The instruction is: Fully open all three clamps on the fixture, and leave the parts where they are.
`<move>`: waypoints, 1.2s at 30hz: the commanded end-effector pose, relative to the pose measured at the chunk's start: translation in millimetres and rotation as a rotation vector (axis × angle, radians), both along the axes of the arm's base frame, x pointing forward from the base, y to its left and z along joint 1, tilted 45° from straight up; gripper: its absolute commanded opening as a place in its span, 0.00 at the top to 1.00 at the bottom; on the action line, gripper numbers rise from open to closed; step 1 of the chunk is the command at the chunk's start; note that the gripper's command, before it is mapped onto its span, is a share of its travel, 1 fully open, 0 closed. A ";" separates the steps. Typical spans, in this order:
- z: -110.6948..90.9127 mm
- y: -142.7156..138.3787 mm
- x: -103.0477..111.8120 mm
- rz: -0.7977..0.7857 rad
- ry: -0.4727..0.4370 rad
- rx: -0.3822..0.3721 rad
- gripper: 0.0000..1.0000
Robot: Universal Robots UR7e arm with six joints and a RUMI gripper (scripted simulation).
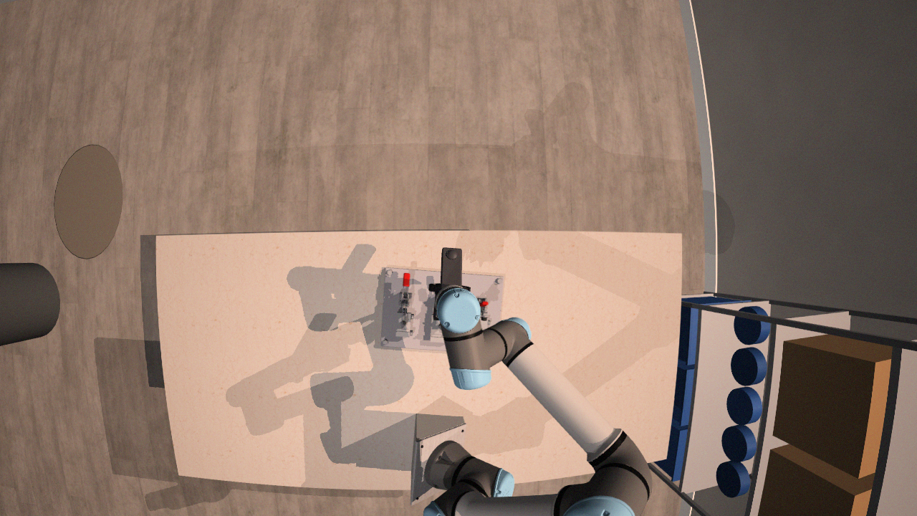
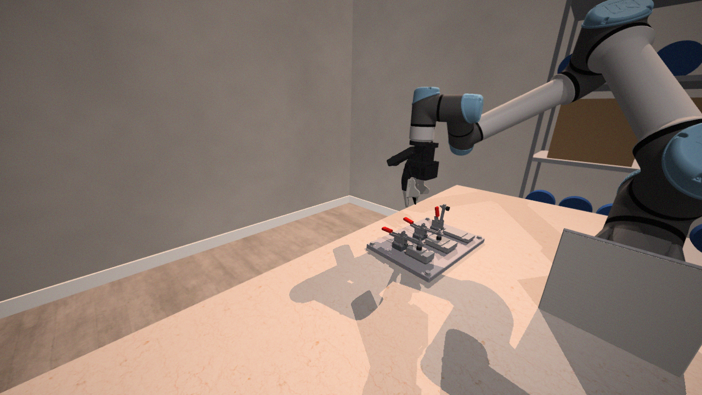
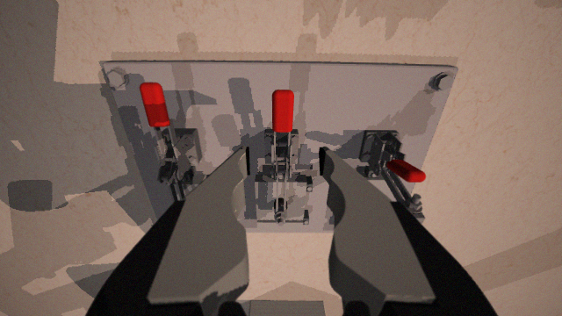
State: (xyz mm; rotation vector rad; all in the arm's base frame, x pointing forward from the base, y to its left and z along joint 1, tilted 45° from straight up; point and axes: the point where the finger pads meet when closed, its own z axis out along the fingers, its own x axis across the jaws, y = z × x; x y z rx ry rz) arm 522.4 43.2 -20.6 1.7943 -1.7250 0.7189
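Observation:
The grey fixture plate (image 1: 492, 284) (image 2: 444, 267) (image 3: 351, 96) lies on the table (image 1: 256, 398) and carries three toggle clamps with red handles. The left handle (image 3: 154, 104) (image 2: 387, 229) (image 1: 406, 278) and the middle handle (image 3: 283, 111) (image 2: 408, 220) lie low, pointing away from their grey parts. The right handle (image 3: 406, 170) (image 2: 436, 211) (image 1: 483, 303) stands upright with its arm raised. My gripper (image 3: 284, 148) (image 2: 408, 198) hangs a little above the plate, over the middle clamp. Its fingers stand apart with nothing between them.
A grey upright panel (image 2: 613, 299) (image 1: 435, 442) stands by the arm's base at the near table edge. A shelf rack with blue discs (image 1: 746, 368) and brown boxes (image 1: 827, 398) stands to the right of the table.

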 end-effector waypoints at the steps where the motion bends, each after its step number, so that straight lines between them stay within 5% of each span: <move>1: -9.0 -8.7 0.7 0.002 -0.002 0.001 0.72; 13: -31.3 -30.8 1.1 0.002 -0.002 0.001 0.72; 36: -32.9 -32.5 1.1 0.002 -0.002 0.001 0.72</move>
